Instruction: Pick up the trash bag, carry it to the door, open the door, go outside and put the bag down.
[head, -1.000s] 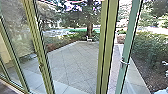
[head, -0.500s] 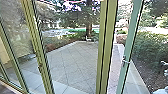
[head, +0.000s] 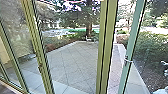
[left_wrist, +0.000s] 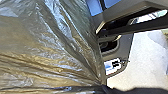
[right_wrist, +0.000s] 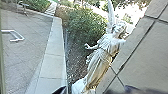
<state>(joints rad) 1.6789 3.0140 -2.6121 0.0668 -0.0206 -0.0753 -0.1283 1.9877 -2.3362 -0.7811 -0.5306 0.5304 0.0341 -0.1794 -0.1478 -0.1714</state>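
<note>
The door (head: 132, 41), with a teal frame edge and a small handle (head: 128, 60), stands ajar at the right of the head view, a gap between it and the olive post. In the left wrist view the translucent, wrinkled trash bag (left_wrist: 47, 50) hangs in folds that gather at my left gripper (left_wrist: 103, 87), which is shut on it. The right wrist view has my right gripper (right_wrist: 96, 90) open, its dark tips apart, with nothing seen between them but the scene beyond.
Olive door posts (head: 107, 47) and glass panels stand ahead. Beyond lies a paved yard (head: 75, 65) with a pale kerb, shrubs (head: 152, 47) and a tree (head: 89, 27). A winged statue (right_wrist: 102, 57) stands beside a tiled wall (right_wrist: 147, 55).
The door's teal edge and handle have swung to the right, so the gap beside the olive post is wider. The head camera has stayed still.
</note>
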